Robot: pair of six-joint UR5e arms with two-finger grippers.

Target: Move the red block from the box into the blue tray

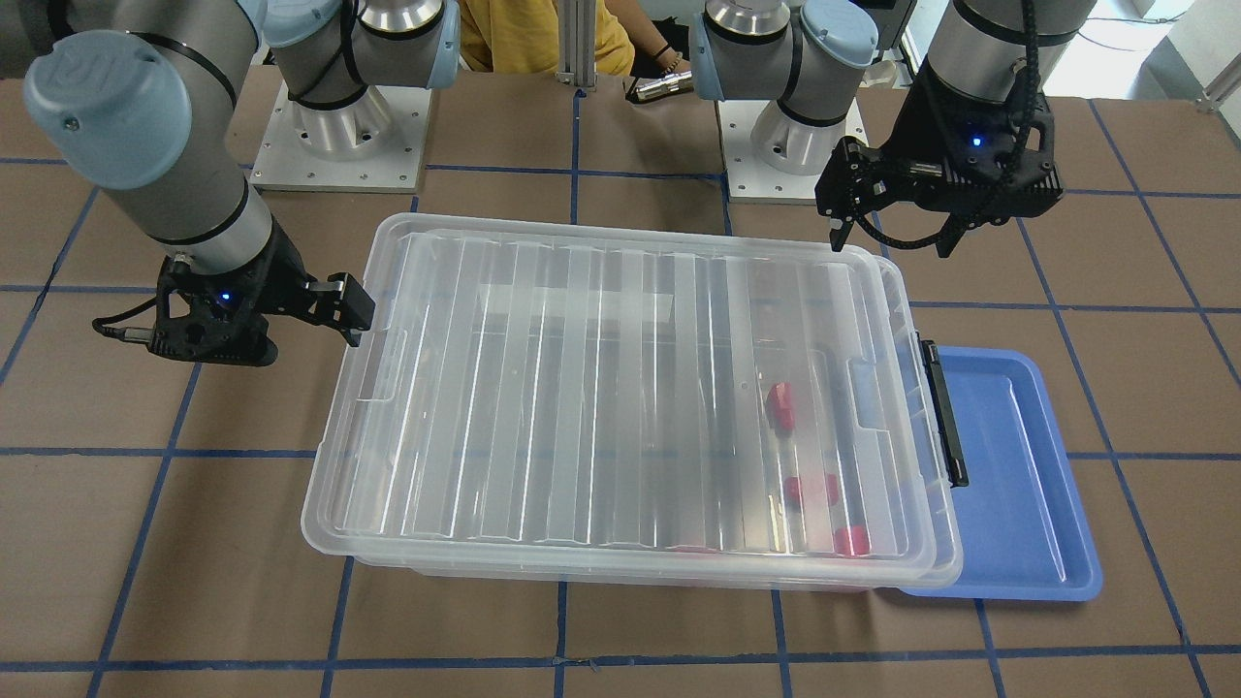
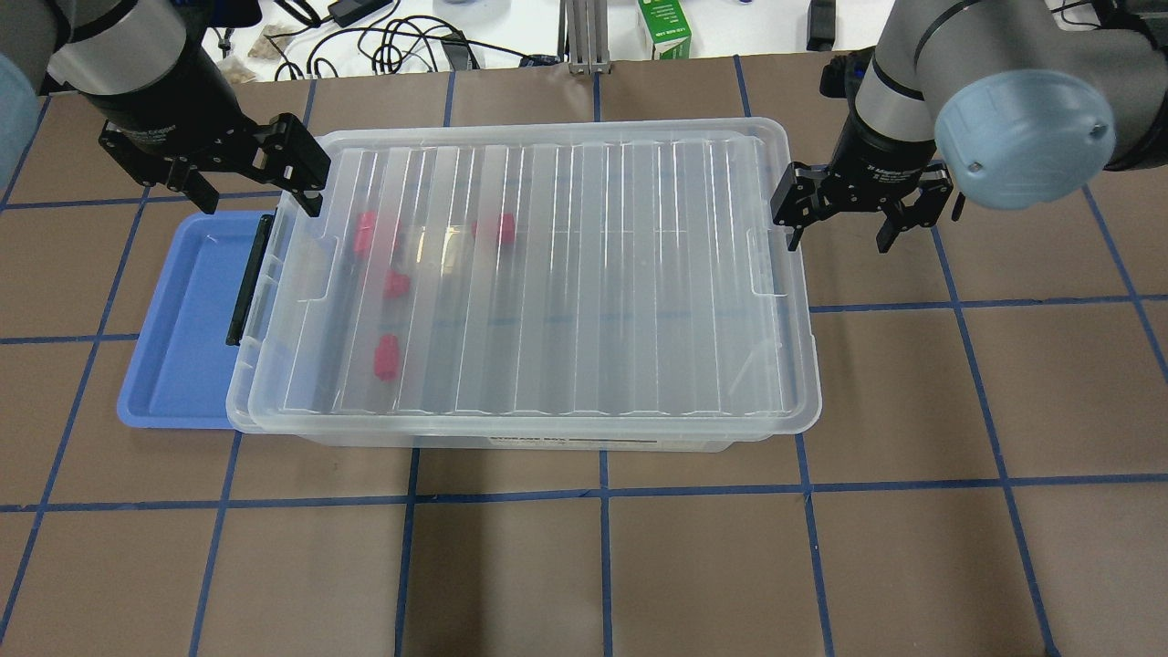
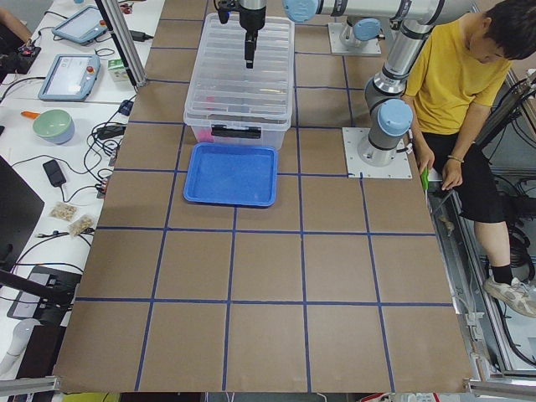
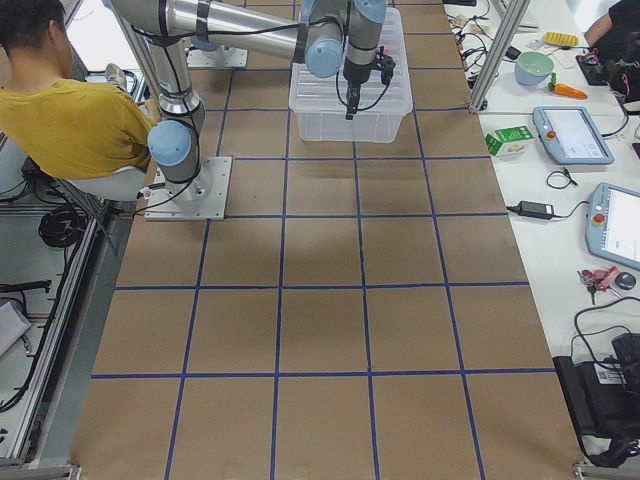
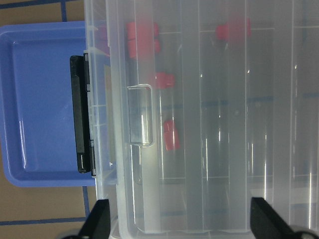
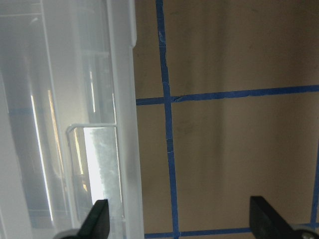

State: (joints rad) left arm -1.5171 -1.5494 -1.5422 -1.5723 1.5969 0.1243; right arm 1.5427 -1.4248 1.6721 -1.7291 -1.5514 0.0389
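Observation:
The clear box point(image 2: 547, 274) lies in the middle of the table with its ribbed lid on and a black latch point(image 2: 251, 278) at its left end. Red blocks point(image 2: 386, 356) lie inside near that end, seen through the lid; they also show in the front view point(image 1: 780, 405) and the left wrist view point(image 5: 171, 134). The blue tray point(image 2: 182, 319) lies beside the latch end, partly under the box rim, with nothing in it. My left gripper point(image 2: 251, 187) is open above the box's far left corner. My right gripper point(image 2: 839, 239) is open above the box's right rim point(image 6: 119, 99).
Blue tape lines cross the brown table. The two arm bases point(image 1: 339, 136) stand on the near side of the box. A person in a yellow shirt point(image 3: 444, 75) sits by the robot. A green carton point(image 2: 664, 27) and cables lie beyond the far table edge.

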